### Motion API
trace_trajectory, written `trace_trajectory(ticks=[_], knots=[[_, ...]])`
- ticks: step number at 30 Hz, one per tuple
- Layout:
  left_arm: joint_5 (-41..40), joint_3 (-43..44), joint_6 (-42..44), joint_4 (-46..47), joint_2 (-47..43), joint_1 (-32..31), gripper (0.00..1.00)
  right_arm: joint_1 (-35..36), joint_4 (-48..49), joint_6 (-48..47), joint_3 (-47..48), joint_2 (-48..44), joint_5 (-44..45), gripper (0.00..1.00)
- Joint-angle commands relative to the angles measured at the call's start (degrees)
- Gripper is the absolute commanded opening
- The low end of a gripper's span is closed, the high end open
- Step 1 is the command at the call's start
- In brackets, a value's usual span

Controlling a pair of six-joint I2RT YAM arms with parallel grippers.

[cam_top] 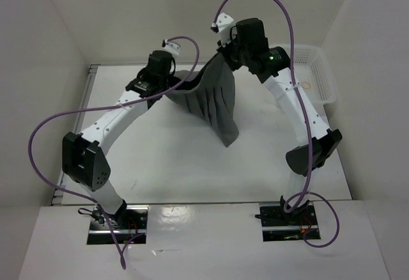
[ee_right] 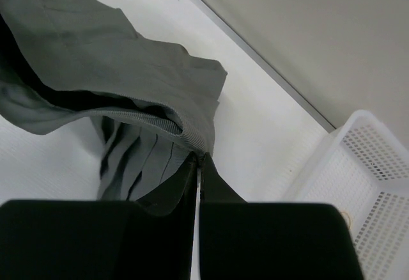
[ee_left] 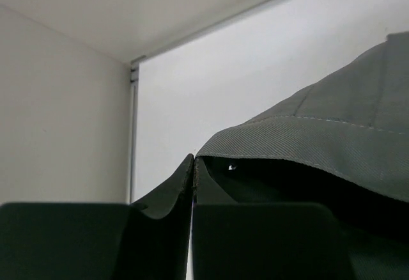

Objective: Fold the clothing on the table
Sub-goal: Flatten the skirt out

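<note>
The clothing (cam_top: 214,98) is a dark grey pleated garment, lifted off the white table (cam_top: 166,165) and hanging between my two grippers. Its lower corner droops down to the table near the middle. My left gripper (cam_top: 174,83) is shut on one end of the top band. In the left wrist view the jaws (ee_left: 193,160) are pressed together, with the ribbed band (ee_left: 300,142) running off from their tips. My right gripper (cam_top: 225,55) holds the other end higher up. In the right wrist view its jaws (ee_right: 200,157) pinch the band's edge, and the pleats (ee_right: 134,158) hang below.
A white mesh basket (cam_top: 316,75) stands at the table's back right, close behind the right arm, and shows in the right wrist view (ee_right: 377,165). White walls enclose the table on three sides. Purple cables loop above both arms.
</note>
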Motion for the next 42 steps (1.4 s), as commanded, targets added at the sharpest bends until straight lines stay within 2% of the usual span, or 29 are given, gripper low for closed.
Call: trace_trajectory(ticks=[1, 9, 15, 18, 21, 22, 25, 27, 32, 35, 38, 42], knots=[[3.1, 8.3, 4.0, -4.6, -5.4, 0.3, 0.00, -0.8, 1.0, -1.3, 0.6, -5.4, -1.3, 0.00], [5.6, 19.1, 5.1, -12.4, -9.7, 0.3, 0.00, -3.9, 1.6, -1.3, 0.0, -11.1, -2.9, 0.00], [7.3, 19.8, 5.7, -15.9, -14.7, -0.3, 0.00, -8.1, -1.2, -1.3, -1.8, -16.6, -11.6, 0.00], [13.9, 19.2, 6.2, -20.2, -18.4, 0.9, 0.00, -11.2, -3.7, -4.5, -4.6, -21.0, -18.9, 0.00], [29.4, 18.7, 6.3, -26.8, -23.5, 4.1, 0.00, -14.7, -10.2, -8.6, -8.4, -25.4, -30.6, 0.00], [32.5, 18.7, 6.9, -28.2, -24.6, 4.6, 0.00, -15.6, -11.4, -10.5, -9.1, -27.4, -36.6, 0.00], [43.8, 16.8, 8.1, -32.8, -28.8, 6.5, 0.00, -18.9, -16.9, -15.2, -11.5, -31.4, -46.3, 0.00], [48.2, 16.0, 8.6, -35.5, -31.9, 8.2, 0.00, -21.5, -20.6, -17.5, -12.3, -33.2, -50.0, 0.00], [60.0, 15.4, 8.6, -41.2, -35.5, 11.1, 0.00, -25.3, -26.1, -22.2, -14.6, -37.2, -57.3, 0.00], [64.7, 15.4, 8.6, -43.3, -36.2, 12.4, 0.00, -27.0, -26.7, -21.7, -16.5, -37.8, -59.2, 0.02], [66.8, 14.5, 8.6, -43.9, -35.4, 13.0, 0.00, -27.6, -25.3, -20.9, -19.2, -37.8, -59.2, 0.03], [68.2, 12.8, 7.5, -43.4, -28.8, 13.0, 0.00, -27.6, -20.0, -14.9, -23.0, -33.9, -58.1, 0.03]])
